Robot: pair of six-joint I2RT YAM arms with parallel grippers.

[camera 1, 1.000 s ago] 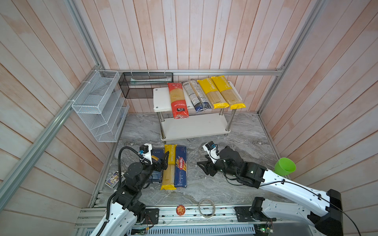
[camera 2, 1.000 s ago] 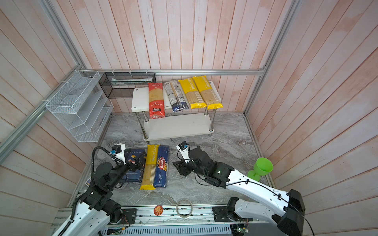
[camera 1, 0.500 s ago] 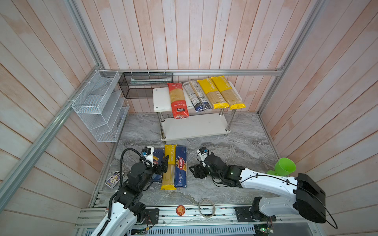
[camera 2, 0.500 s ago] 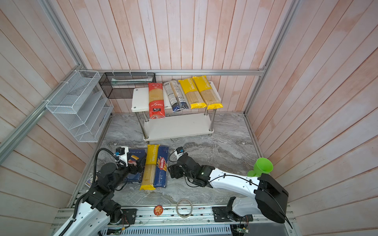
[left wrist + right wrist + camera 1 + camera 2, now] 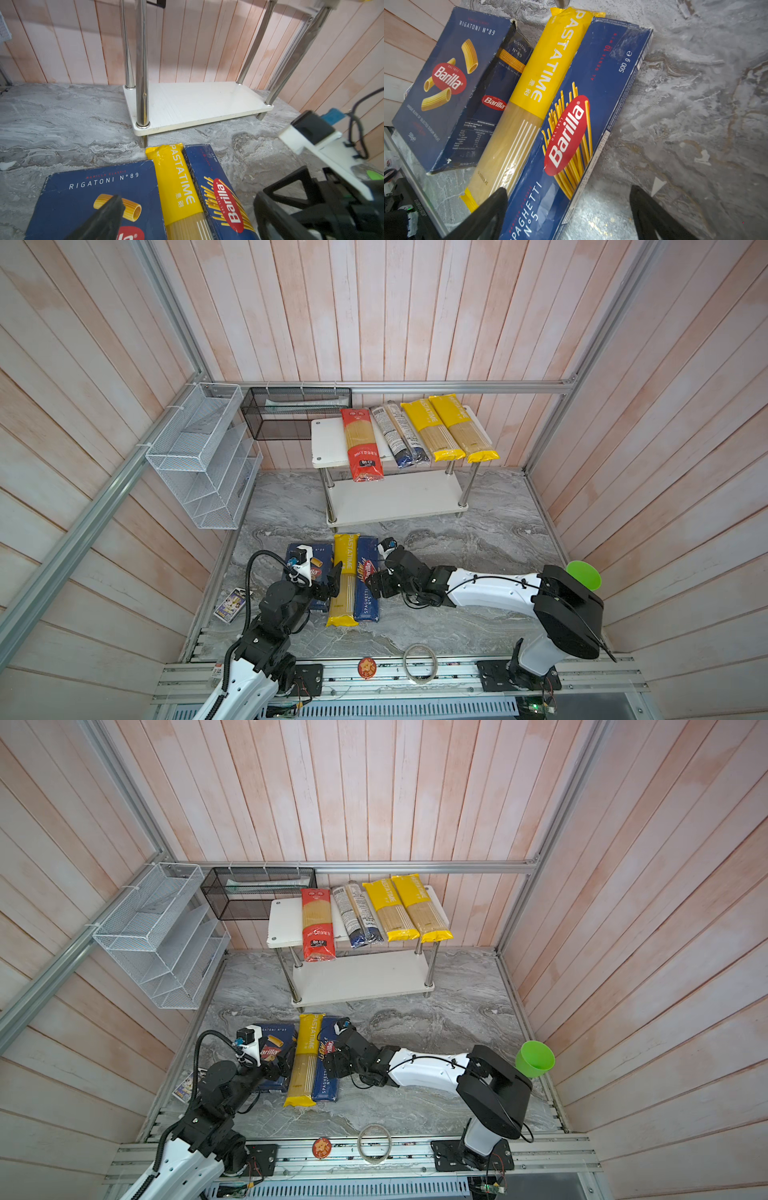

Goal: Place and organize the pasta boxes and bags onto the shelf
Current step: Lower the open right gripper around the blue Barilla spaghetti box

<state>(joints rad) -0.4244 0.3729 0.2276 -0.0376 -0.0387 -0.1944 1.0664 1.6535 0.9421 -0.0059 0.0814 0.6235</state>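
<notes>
Three packs lie side by side on the grey marbled tabletop point(image 5: 478, 539), just in front of the shelf point(image 5: 328, 439), a low stand of two white boards on four chrome posts. Leftmost is the wide dark blue cardboard rigatoni box point(image 5: 446, 83), red Barilla logo up, scuffed at its corners. Against its side lies the long yellow plastic PASTATIME bag point(image 5: 345, 580). Touching that bag is the long narrow dark blue cardboard spaghetti box point(image 5: 368, 593).

The shelf's top board carries four slim bags laid front to back, their ends overhanging the front edge. They are a red bag point(image 5: 360, 443), a clear bag with dark blue end and grey-white label point(image 5: 399, 435), a second yellow bag point(image 5: 432, 429) and a third yellow bag point(image 5: 463, 427), these two touching.

Behind the shelf's left end, a black mesh basket point(image 5: 270, 423) holds something long and pale that I cannot identify.

The right gripper point(image 5: 566, 209) hovers low over the spaghetti box, fingers wide apart, clamping nothing. The left gripper point(image 5: 331, 584) sits over the rigatoni box beside the yellow bag, fingers apart too, empty.
</notes>
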